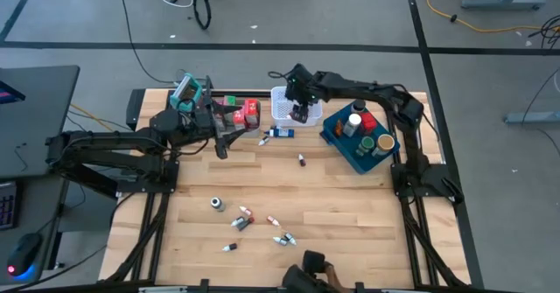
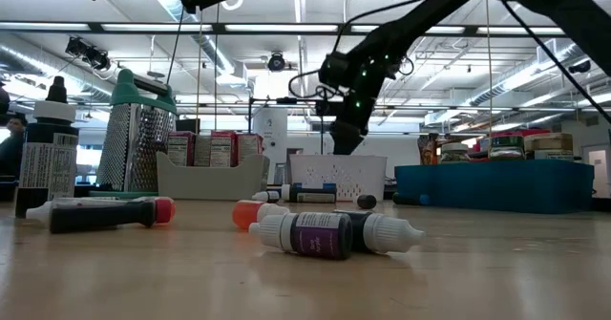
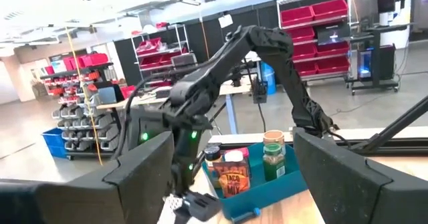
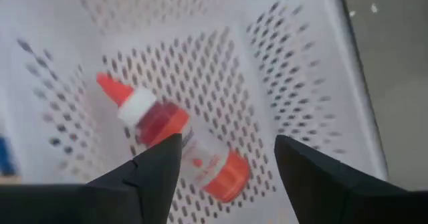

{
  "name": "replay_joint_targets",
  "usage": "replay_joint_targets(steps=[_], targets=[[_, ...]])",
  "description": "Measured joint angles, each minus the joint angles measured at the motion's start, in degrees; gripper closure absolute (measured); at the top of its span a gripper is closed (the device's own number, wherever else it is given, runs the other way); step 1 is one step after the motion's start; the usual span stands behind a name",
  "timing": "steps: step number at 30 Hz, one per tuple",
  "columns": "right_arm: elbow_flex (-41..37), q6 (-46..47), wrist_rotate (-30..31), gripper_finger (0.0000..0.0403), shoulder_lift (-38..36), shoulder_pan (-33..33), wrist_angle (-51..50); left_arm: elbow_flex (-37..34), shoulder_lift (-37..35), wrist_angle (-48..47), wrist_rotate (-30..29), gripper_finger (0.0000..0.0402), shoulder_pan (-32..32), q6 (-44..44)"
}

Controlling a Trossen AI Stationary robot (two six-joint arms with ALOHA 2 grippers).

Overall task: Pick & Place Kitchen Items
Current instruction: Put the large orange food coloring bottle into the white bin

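A pale wooden surface (image 1: 306, 197) stands on a grey workshop floor, with bright ceiling lights and shelving beyond. Nearest the front edge lie scattered tiny squeeze bottles (image 1: 262, 226); seen level, a purple-labelled white bottle (image 2: 310, 234) lies on its side with an orange-capped one (image 2: 250, 212) just behind. Farther back, a small dark tube (image 1: 302, 160) and a blue-and-white tube (image 1: 280, 133) rest on bare wood. At the far right sits the blue tray (image 1: 337, 140) holding lidded round jars (image 1: 378, 143). The right gripper (image 1: 300, 111) hangs over the white mesh basket (image 1: 282, 96), its fingers (image 4: 157, 164) spread apart above an orange-capped bottle (image 4: 177, 144) lying inside. The left gripper (image 1: 229, 138) hovers by red cartons (image 1: 250, 111), fingers (image 3: 144, 170) wide open and empty.
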Motion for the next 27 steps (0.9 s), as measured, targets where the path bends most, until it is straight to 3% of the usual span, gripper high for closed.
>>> replay_joint_targets(steps=[19,27], targets=[[0.0,-6.65,-7.41,0.0152,2.11,8.33,-11.53,0.0,0.0,0.54,-1.93,0.0085,0.0,5.2],[0.0,-6.41,-0.71,0.0152,2.11,10.28,-9.29,0.0,0.0,0.83,-1.91,0.0085,0.0,4.35]])
